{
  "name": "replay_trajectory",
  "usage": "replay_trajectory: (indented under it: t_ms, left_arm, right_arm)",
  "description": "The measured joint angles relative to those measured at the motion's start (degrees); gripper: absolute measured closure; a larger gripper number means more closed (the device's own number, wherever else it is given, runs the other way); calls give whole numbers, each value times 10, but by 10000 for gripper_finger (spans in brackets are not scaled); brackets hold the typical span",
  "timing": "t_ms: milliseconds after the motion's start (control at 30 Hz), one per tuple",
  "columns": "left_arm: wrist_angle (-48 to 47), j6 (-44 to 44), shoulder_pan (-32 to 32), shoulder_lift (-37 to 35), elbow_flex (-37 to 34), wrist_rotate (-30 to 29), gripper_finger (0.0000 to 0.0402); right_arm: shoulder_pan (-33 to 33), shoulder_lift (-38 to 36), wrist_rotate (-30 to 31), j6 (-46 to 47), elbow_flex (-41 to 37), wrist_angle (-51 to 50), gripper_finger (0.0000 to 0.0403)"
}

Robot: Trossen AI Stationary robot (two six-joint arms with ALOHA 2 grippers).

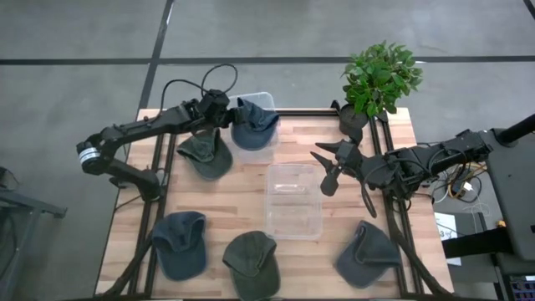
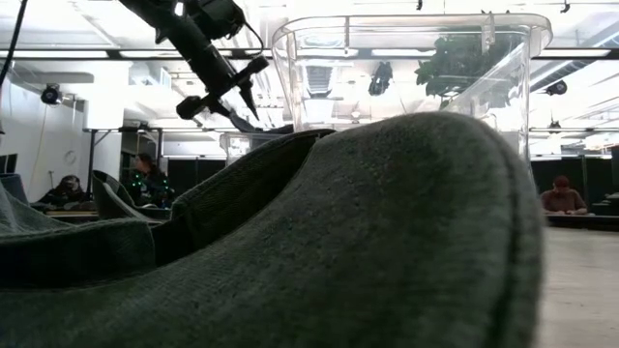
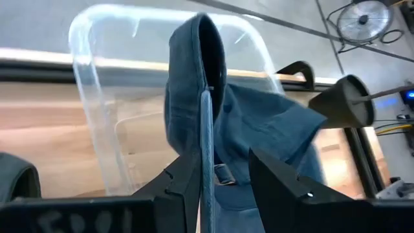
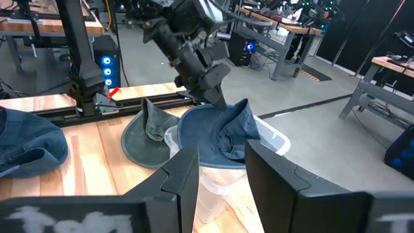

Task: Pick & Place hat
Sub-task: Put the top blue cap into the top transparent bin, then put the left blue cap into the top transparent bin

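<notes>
A blue hat [image 1: 253,125] is held tilted over a clear bin [image 1: 266,99] at the table's far middle. My left gripper [image 1: 227,113] reaches it from the left and is shut on it; the left wrist view shows the hat [image 3: 259,129] between the fingers. My right gripper [image 1: 323,171] hovers open near the table's right side, by a second clear bin [image 1: 292,226], with nothing between its fingers [image 4: 184,175]. A dark green hat [image 1: 205,155] lies flat on the table just left of the far bin. My left gripper has the blue hat between its two fingers: the brim's thin edge [image 3: 206,149] runs along one finger [image 3: 184,181], and the cloth with the back strap [image 3: 223,173] fills the gap to the other. The fingers slant down from the table's left. The hat is tilted, its lower part at the bin's rim [image 4: 173,139].
Three more hats lie along the near edge: blue-grey [image 1: 180,242], green [image 1: 251,263] and grey-blue [image 1: 368,255]. A potted plant [image 1: 378,77] stands at the far right corner. A green hat [image 2: 387,242] close to the low camera blocks most of that view.
</notes>
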Motion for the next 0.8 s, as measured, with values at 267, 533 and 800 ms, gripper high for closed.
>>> replay_trajectory:
  t_ms: [267,533,800]
  left_arm:
    - [-44,39,-9,-19,80,39,281]
    - [-27,38,-49,26,90,93,281]
    - [-28,19,-63,84,94,201,281]
  right_arm:
    - [0,0,0,2,0,0,284]
    - [0,0,0,4,0,1,284]
    - [0,0,0,14,0,1,284]
